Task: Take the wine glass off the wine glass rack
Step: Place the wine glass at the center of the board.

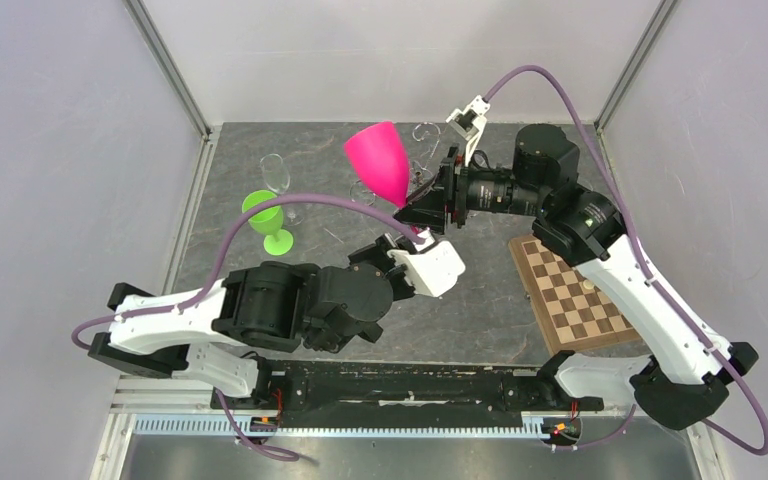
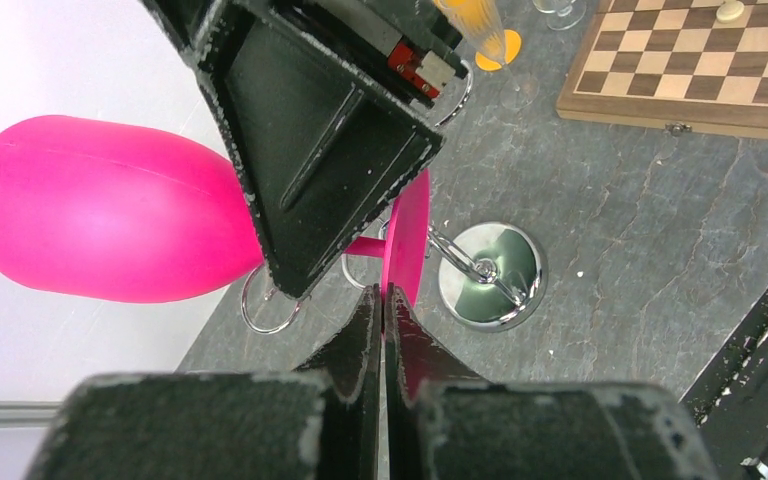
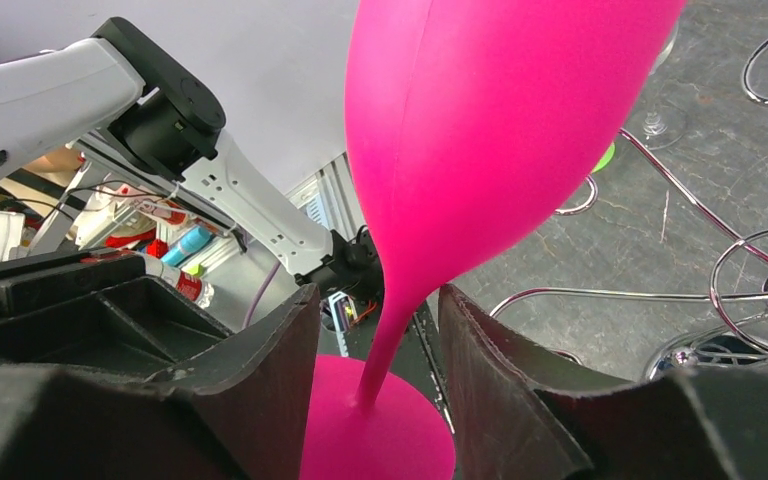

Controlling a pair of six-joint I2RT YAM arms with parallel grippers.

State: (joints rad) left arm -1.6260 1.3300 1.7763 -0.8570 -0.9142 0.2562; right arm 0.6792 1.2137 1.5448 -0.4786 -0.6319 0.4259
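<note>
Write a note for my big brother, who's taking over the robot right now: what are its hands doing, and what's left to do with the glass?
Left gripper: shut, tips at the foot rim of the matte bright pink wine glass; it pinches it.
Right gripper: open, fingers either side of the pink stem, not clamped.
Shiny chrome wire wine glass rack: curled arms well below the glass's foot; the glass is free.
Done: both grippers at the glass.
Left: grip the stem, let go of the foot, set the glass down.
</note>
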